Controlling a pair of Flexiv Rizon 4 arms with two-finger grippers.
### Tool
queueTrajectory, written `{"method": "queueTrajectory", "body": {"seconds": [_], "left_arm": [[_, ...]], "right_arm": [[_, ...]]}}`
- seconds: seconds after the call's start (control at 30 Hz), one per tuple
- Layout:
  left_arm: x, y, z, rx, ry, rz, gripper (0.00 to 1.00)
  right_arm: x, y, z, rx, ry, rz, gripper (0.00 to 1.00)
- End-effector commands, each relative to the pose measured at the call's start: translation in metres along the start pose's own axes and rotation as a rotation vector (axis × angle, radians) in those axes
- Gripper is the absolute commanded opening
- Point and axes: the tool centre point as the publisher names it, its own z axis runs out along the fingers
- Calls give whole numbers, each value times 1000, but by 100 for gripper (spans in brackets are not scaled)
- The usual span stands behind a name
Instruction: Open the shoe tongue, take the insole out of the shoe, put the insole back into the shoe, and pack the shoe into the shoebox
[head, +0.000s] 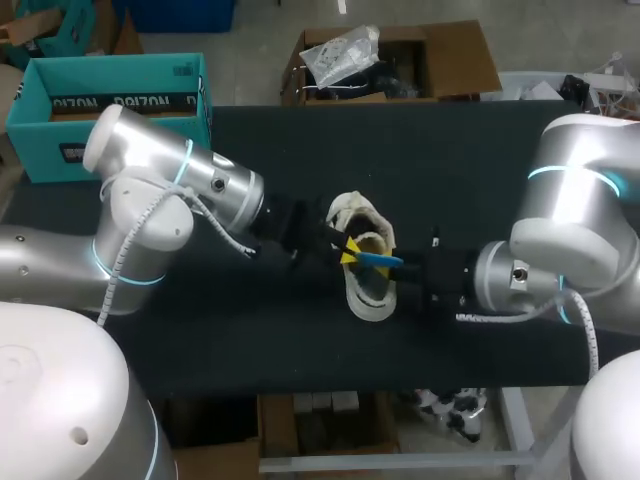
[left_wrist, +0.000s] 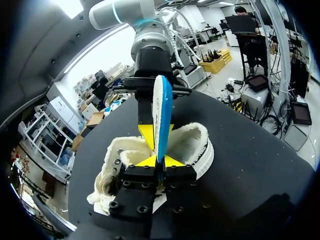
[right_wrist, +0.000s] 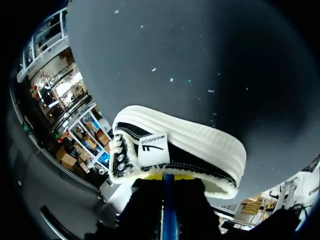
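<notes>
Our left arm comes in low from the left of the shoe, with the wrist about level. The left gripper is above the shoe's opening, and its two yellow tips pinch the near end of the blue insole, one on each face. Our right arm bends down from the opposite side of the shoe, forearm level. The right gripper faces the left one over the shoe and is clamped on the same insole. Its tips are just beyond the left gripper's.
</notes>
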Motion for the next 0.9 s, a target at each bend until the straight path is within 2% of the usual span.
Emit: {"method": "queueTrajectory", "body": {"seconds": [0.03,0.23,0.5,0.57,0.6,0.63,0.67,0.7,0.83,0.87,0.9], "left_arm": [[0,1,-3,7,-2,0,23],[2,0,-6,12,-1,-3,28],[6,-14,-3,31,2,26,33],[5,-16,0,32,1,30,30],[5,-17,1,33,0,33,24],[5,-17,2,34,-1,34,15],[5,-18,3,34,-1,35,11],[5,-18,4,33,-1,37,0],[6,-17,6,32,-2,39,0],[6,-16,6,32,-3,38,0],[7,-15,5,31,-4,37,0]], "right_arm": [[4,8,6,-4,-2,7,0],[4,13,9,-3,-3,22,0],[-1,5,7,3,-2,5,0],[-3,4,7,4,-4,3,0],[-4,3,7,4,-6,1,0],[-5,1,7,4,-7,0,0],[-6,0,6,5,-7,-2,0],[-7,-2,5,6,-7,-4,0],[-11,-6,-1,7,-5,-8,0],[-12,-7,-3,9,-3,-9,12],[-13,-9,-5,8,-1,-9,32]]}}
